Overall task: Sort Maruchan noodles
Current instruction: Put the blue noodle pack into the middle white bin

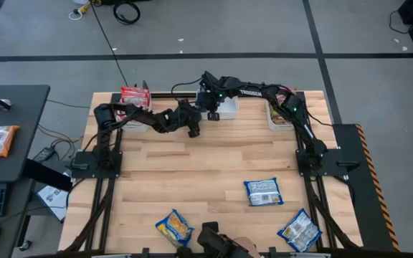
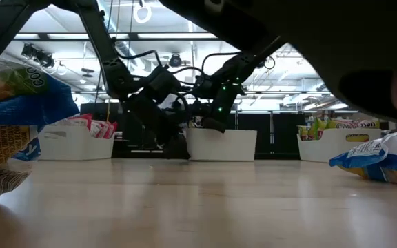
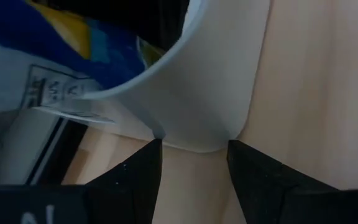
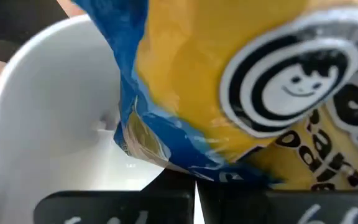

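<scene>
Blue-yellow Maruchan packet (image 4: 229, 93) fills my right wrist view, pinched in the right gripper's (image 1: 211, 109) closed jaws over the middle white bin (image 1: 224, 107). Left gripper (image 1: 192, 129) waits beside that bin, jaws spread. I judge that an early release could snag the packet on the rim.

I'm seeing three white rectangular plastic bins (image 2: 222, 145) sitting along the pale wooden slatted table's (image 1: 192, 172) far edge.
</scene>
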Robot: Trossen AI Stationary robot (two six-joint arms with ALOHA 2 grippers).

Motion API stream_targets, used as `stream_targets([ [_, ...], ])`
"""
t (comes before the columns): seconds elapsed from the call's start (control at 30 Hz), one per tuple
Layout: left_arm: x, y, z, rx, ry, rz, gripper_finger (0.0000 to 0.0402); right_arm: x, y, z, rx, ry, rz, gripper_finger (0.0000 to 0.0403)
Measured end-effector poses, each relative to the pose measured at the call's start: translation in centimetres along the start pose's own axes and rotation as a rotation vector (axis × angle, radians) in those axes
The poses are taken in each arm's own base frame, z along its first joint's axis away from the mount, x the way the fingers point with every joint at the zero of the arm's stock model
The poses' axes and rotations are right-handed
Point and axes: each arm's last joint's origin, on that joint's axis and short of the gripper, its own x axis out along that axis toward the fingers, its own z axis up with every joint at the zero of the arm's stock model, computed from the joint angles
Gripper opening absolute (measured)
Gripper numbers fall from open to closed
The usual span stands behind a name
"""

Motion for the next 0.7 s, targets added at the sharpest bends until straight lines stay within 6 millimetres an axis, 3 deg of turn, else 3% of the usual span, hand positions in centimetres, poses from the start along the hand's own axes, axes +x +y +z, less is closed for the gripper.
stream_targets([
  [0.27, 0.0, 0.2, -0.5, -0.064, 0.068, 0.057, 0.0187, 0.1, 0.0, 0.3, -0.004, -0.045, 0.017, 0.0012],
  [0.47, -0.1, 0.2, -0.6, -0.084, 0.095, 0.061, 0.0187, -0.2, 0.3, 0.3, -0.008, 0.049, -0.071, 0.001],
  [0.7, -1.8, 0.9, -0.1, -0.076, 0.166, 0.055, 0.0187, -3.1, 2.5, 1.6, -0.041, 0.197, -0.168, 0.001],
])
